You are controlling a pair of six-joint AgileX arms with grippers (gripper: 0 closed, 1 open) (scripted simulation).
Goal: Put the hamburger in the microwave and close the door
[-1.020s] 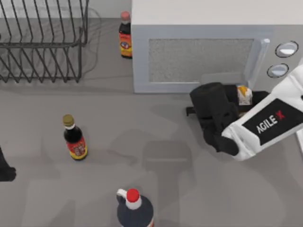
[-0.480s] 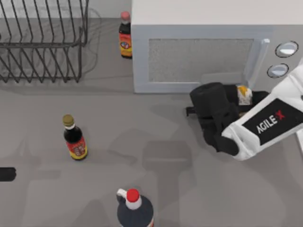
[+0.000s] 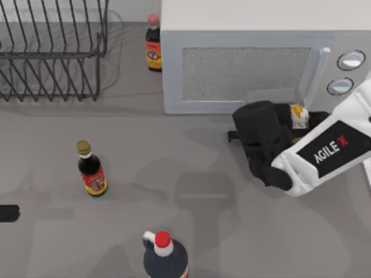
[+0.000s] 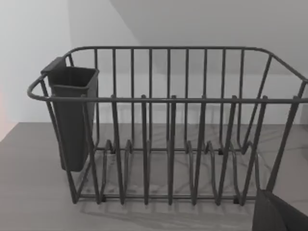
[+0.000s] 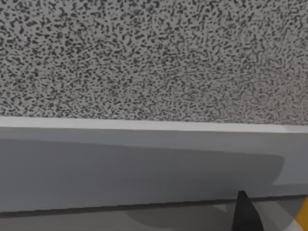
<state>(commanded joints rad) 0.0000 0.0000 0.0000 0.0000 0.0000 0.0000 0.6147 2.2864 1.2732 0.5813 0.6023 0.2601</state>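
Note:
The microwave (image 3: 261, 14) stands at the back right. Its door (image 3: 243, 72), with the speckled window and white bar handle (image 3: 313, 72), lies flat against the front. Just in front of the handle, the hamburger (image 3: 299, 114) is a small tan lump with a yellow-orange patch. My right gripper (image 3: 300, 119) is shut on it, low before the door's lower edge. The right wrist view is close on the door's window (image 5: 144, 57), with one dark fingertip (image 5: 245, 214) and a sliver of the hamburger (image 5: 304, 217). My left gripper (image 3: 8, 213) is parked at the table's left edge.
A dark wire dish rack (image 3: 52, 52) with a cutlery cup (image 4: 72, 115) stands at the back left. One sauce bottle (image 3: 153, 43) stands beside the microwave's left wall. Another (image 3: 91, 169) is at mid-left, and a red-capped one (image 3: 165, 255) stands at the front centre.
The left arm's dark tip at the left edge has drawn back and sunk lower. The right arm with the hamburger has stayed nearly still.

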